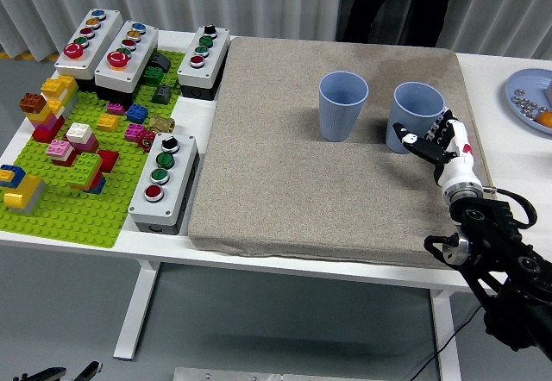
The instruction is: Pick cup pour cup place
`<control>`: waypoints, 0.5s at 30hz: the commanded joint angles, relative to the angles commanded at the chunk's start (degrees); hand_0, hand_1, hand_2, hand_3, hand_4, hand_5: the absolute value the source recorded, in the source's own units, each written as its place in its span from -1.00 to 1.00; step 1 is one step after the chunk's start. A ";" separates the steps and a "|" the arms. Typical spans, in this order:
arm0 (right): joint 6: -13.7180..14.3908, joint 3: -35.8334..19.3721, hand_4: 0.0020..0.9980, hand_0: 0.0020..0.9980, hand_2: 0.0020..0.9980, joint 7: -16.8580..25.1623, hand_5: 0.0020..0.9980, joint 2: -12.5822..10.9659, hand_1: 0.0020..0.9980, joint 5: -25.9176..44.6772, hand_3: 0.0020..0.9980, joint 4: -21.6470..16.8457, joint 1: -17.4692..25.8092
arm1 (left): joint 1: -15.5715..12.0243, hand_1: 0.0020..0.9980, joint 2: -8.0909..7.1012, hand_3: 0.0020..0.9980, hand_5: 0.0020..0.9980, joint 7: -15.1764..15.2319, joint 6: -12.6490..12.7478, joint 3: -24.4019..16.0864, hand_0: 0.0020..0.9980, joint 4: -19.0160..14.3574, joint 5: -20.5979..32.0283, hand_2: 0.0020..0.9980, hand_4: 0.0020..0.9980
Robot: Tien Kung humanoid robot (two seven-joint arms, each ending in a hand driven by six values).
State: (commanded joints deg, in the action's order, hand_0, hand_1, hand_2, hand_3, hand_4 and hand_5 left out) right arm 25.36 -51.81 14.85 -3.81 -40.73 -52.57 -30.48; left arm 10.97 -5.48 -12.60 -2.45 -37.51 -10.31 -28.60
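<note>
While fingers curled round it, right robot hand (440, 144) touched tapered blue cup (417, 116) | twin cup (343, 105) upright | coarse grey mat (302, 174)

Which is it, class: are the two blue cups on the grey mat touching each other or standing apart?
Apart. The head view shows a strip of grey mat between the left cup and the right cup.

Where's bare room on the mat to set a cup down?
The mat's whole near half, from the button box across to the right hand, is bare, and so is its far-left strip beside the left cup. It is crowded at the right cup, where the hand sits, and on the brick board.
</note>
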 joint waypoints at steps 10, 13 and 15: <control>0.36 0.08 0.36 0.46 0.14 0.30 -0.89 0.02 0.33 -0.58 0.30 -0.09 0.17 | -0.28 0.56 -0.04 0.44 0.98 -0.05 -0.01 -0.10 0.53 0.00 -0.14 0.65 0.01; 0.35 0.13 0.36 0.46 0.14 0.38 -0.89 0.01 0.33 -0.59 0.30 -0.12 0.20 | -0.30 0.56 -0.05 0.44 0.98 -0.08 -0.02 -0.08 0.53 0.00 -0.15 0.65 0.01; 0.39 0.17 0.35 0.46 0.14 0.37 -0.88 -0.02 0.32 -0.86 0.29 -0.22 0.21 | -0.34 0.56 -0.06 0.44 0.99 -0.09 -0.01 -0.15 0.52 0.00 -0.19 0.65 0.01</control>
State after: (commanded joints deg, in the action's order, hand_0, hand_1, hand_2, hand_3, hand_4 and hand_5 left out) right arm 25.75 -51.64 15.22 -3.83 -41.60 -52.79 -30.27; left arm 10.63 -5.54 -12.69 -2.46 -37.66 -10.31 -28.79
